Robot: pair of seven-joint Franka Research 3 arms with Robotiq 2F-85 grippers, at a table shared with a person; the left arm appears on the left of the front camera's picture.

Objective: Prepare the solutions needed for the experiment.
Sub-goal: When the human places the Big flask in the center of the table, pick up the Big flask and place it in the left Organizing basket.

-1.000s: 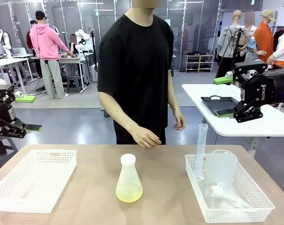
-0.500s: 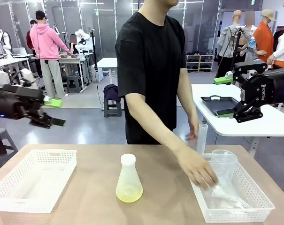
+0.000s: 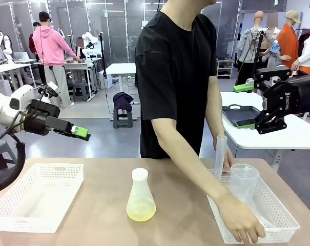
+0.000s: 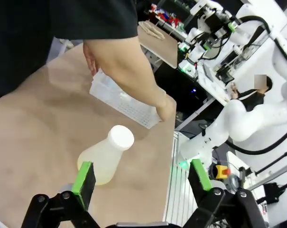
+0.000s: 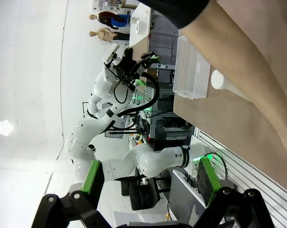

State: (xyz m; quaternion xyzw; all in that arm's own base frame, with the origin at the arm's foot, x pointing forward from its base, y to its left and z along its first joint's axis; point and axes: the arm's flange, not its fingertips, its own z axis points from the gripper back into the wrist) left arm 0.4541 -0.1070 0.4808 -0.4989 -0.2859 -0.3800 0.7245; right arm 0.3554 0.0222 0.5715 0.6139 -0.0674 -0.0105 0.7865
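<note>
Your solution [image 3: 141,211] is a shallow pale yellow-green pool in the bottom of a frosted Erlenmeyer flask [image 3: 140,197]. The flask stands upright near the middle of the brown table [image 3: 98,215], closed with a white stopper [image 3: 140,174] and touched by nothing. To its right, well apart, a person's hand [image 3: 243,224] reaches down into the near end of a white basket [image 3: 285,229]. That basket also holds a clear beaker [image 3: 243,179] and an upright graduated cylinder [image 3: 220,156]. Your left gripper [image 3: 79,132] hovers in the air above the far edge of the other white basket [image 3: 52,165]. Its arm comes in about level, with the fingers pointing toward the middle of the table. In the left wrist view the left gripper [image 4: 141,167] has its green pads spread wide with nothing between them, and the flask [image 4: 105,159] lies ahead. Your right gripper [image 3: 245,105] hangs high at the right, rolled onto its side with one finger above the other, and points inward. Its jaws are wide apart and empty, as the right wrist view [image 5: 149,167] also shows.
</note>
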